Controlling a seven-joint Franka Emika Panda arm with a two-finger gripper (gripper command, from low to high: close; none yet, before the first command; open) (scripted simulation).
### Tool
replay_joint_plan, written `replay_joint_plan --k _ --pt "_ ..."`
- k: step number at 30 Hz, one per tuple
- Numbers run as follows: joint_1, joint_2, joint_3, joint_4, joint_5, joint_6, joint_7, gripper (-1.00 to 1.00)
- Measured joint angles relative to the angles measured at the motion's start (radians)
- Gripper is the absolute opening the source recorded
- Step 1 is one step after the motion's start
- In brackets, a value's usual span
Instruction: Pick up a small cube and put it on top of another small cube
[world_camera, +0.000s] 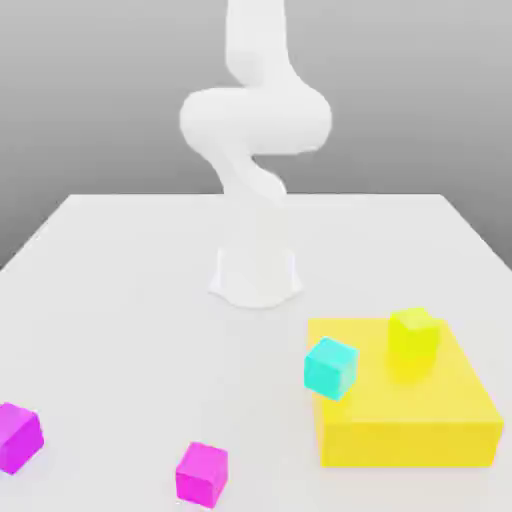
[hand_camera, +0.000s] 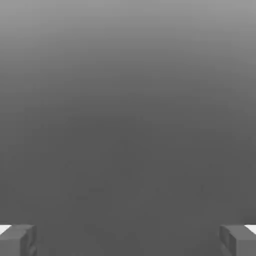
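Hand (hand_camera: 128, 240) wide, holding nothing | white table (world_camera: 120, 300), grey backdrop | magenta cubes (world_camera: 202, 474) near front edge

open table (world_camera: 130, 300) left, yellow block (world_camera: 400, 420) right

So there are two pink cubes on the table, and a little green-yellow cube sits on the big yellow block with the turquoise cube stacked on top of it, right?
Not quite. In the exterior view the turquoise cube is not on the green-yellow cube; it sits at the big yellow block's left edge, apart from it. The two pink cubes are on the table.
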Motion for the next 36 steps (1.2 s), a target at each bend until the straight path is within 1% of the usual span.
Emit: replay_joint_plan --k 14,24,30,31,36 --pt "-0.059 0.514 -0.011 -0.109 -0.016 0.223 0.102 0.00" --pt "-0.091 0.876 -0.027 -0.186 0.008 0.382 0.147 0.00" --pt "-0.103 1.094 -0.019 -0.167 0.027 0.533 0.145 0.00" --pt "-0.104 1.120 -0.017 -0.162 0.029 0.553 0.143 -1.00" --pt "-0.104 1.120 -0.017 -0.162 0.028 0.553 0.144 -1.00"
